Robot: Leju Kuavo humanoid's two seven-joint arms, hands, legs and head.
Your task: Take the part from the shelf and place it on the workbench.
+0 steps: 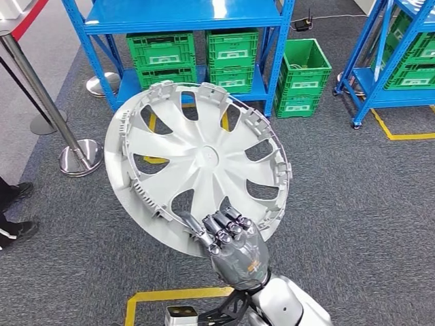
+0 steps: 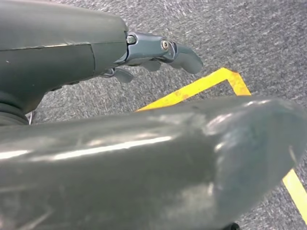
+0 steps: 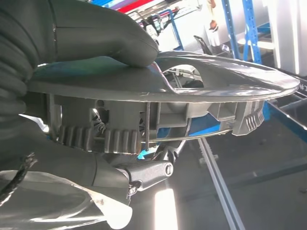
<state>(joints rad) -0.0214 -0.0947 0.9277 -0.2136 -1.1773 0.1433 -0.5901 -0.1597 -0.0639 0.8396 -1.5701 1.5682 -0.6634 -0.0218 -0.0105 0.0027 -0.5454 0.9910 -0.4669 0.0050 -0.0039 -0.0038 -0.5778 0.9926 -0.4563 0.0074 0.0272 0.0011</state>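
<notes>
The part is a large silver wheel cover (image 1: 200,163) with curved spoke openings and clips round its rim. I hold it up in front of me, tilted, its inner side facing me. My right hand (image 1: 236,248) grips its near lower edge, fingers curled over the rim. In the right wrist view the thumb (image 3: 108,38) presses on one face of the wheel cover (image 3: 217,81) and the darker fingers (image 3: 148,175) clamp the ribbed rim from the other side. My left hand (image 2: 155,50) hangs over the grey carpet, its fingers loosely apart and holding nothing.
A blue shelf (image 1: 189,13) stands ahead with green crates (image 1: 162,54) on its lowest level and another green crate (image 1: 302,75) on the floor beside it. A second blue shelf (image 1: 379,68) is at the right. A stanchion base (image 1: 79,156) and a person's shoes (image 1: 13,210) are at the left.
</notes>
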